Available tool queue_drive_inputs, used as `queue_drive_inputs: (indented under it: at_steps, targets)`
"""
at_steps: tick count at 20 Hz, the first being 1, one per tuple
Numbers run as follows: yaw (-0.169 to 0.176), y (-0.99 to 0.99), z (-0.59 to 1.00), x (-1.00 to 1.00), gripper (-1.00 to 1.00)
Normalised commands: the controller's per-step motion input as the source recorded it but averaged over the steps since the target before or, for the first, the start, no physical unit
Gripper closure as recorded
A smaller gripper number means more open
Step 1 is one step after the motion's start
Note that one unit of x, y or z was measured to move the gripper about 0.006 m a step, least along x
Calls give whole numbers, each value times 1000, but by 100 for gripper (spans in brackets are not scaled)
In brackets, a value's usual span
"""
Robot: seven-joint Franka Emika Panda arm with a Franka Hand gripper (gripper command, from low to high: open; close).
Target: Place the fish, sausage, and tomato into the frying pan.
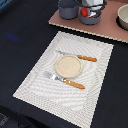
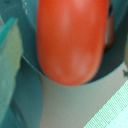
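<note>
The tool (image 1: 90, 10) sits at the table's (image 1: 20, 35) twelve o'clock edge in the exterior view, low over the pan (image 1: 90, 19), with the pot (image 1: 67, 10) at its nine o'clock. A red spot shows right at the tool there: the tomato (image 1: 85, 11). In the wrist view the tomato (image 2: 72, 40) fills the picture, glossy, with blue-grey pan wall (image 2: 107, 70) curving behind it. I cannot tell how wide the fingers stand or whether they grip the tomato, as neither view shows them clearly.

A brown thing, likely the sausage, is partly visible in the pan beside the tomato. The fish is not visible; it may lie in the pan under the tool, but that is hidden.

Risks, as I judge them: a round tomato let go above the low wall could roll or bounce out onto the brown board (image 1: 60, 21). If it is only lightly pinched, it may slip sideways. The pot stands close, so lifting out crooked could knock it. The plate (image 1: 68, 66), fork (image 1: 62, 80) and knife (image 1: 75, 56) lie well apart at six o'clock, out of harm
</note>
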Motion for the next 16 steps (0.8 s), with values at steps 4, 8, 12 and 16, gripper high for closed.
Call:
queue_drive_inputs:
  at_steps: [4,8,12,16]
  targets:
    - [3,325,1000,199,-100]
    - [1,269,922,149,-100]
    - [0,54,56,3,-100]
    - [0,0,0,0,-100]
